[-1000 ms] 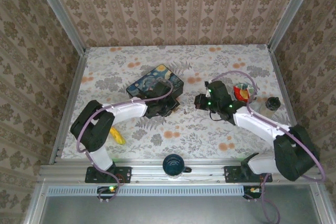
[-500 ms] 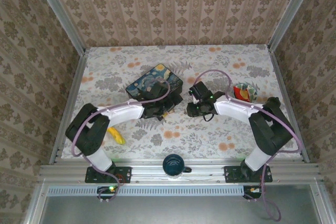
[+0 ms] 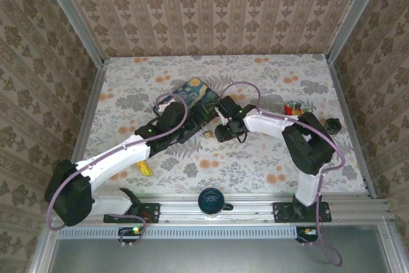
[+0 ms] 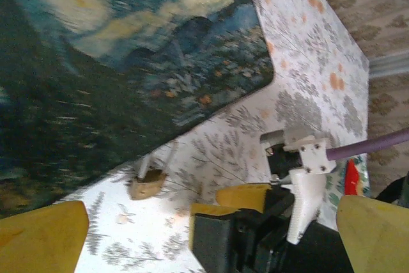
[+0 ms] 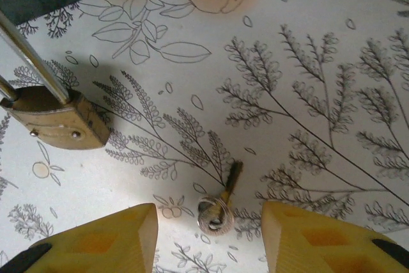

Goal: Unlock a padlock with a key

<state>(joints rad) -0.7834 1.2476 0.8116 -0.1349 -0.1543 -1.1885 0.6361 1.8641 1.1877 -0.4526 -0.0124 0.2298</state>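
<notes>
From above, the left hand [image 3: 186, 127] sits at the near edge of the blue tin box [image 3: 192, 93] painted with a swirling night sky. The right hand [image 3: 223, 133] points at it from the right. The tiny brass-gold padlock [image 3: 208, 134] with a thin silvery shackle lies on the flower-patterned table [image 3: 268, 164] between the two hands, just beside the tin box. A yellow banana [image 3: 145, 168] lies well apart, near the left arm. In the left wrist view, the left hand [image 4: 211, 212] is spread wide and grips nothing. The padlock [image 4: 146, 187] lies at the edge of the tin box [image 4: 128, 62], with the right hand [image 4: 227, 206] near it. In the right wrist view, the right hand [image 5: 208, 222] has its fingers parted. The tiny thin silvery key [image 5: 218, 204] lies flat on the table [image 5: 332, 94] between them, touching neither finger. The padlock [image 5: 54, 123] rests up and to the left, apart from the key.
</notes>
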